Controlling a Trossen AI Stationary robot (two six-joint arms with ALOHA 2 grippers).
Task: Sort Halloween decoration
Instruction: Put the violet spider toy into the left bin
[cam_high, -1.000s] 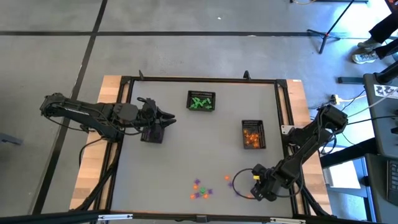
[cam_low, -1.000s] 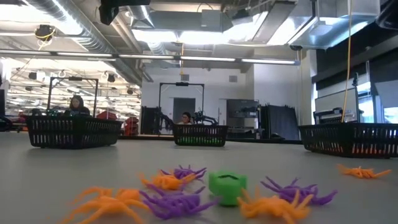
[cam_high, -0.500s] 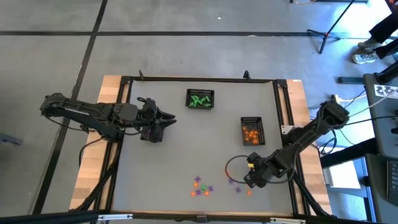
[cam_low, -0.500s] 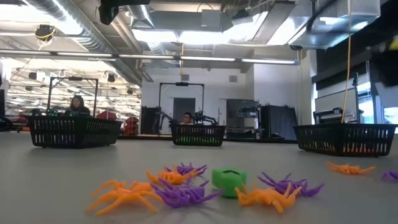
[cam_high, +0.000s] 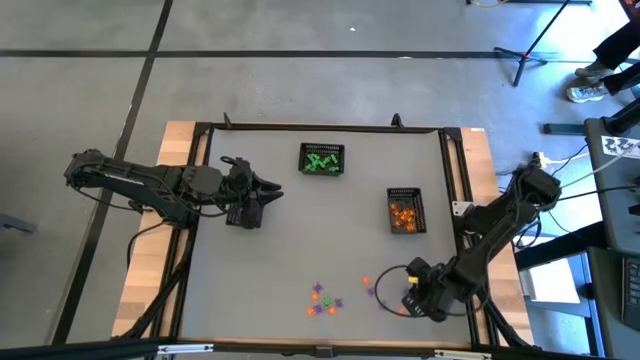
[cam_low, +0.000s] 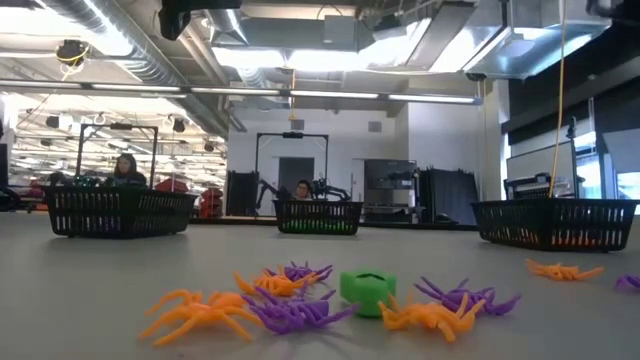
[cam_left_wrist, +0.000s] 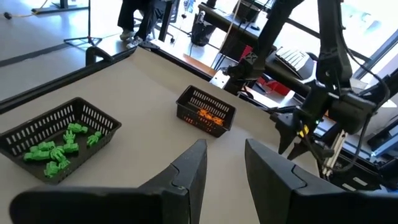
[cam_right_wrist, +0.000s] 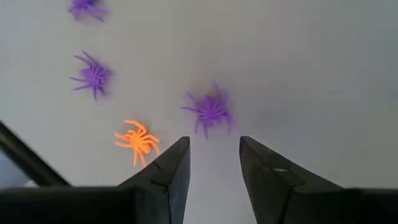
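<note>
While the left gripper (cam_high: 268, 190) waits parted and empty at 9 o'clock, the right gripper (cam_right_wrist: 209, 163), parted and empty, has swung back toward 5 o'clock over a purple spider (cam_right_wrist: 211, 112); remaining spiders (cam_high: 323, 301) lie unsorted at 6 o'clock on the table (cam_high: 300, 250).

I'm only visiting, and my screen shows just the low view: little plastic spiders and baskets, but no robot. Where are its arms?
Observer: From above, the right end effector hovers at the near right corner of the grey table.
Operator: Is it holding anything?
Observer: No. Its wrist camera shows open fingers over a purple plastic spider.
Operator: And the other arm?
Observer: The left end effector waits, open, by the black mesh basket on the left.
</note>
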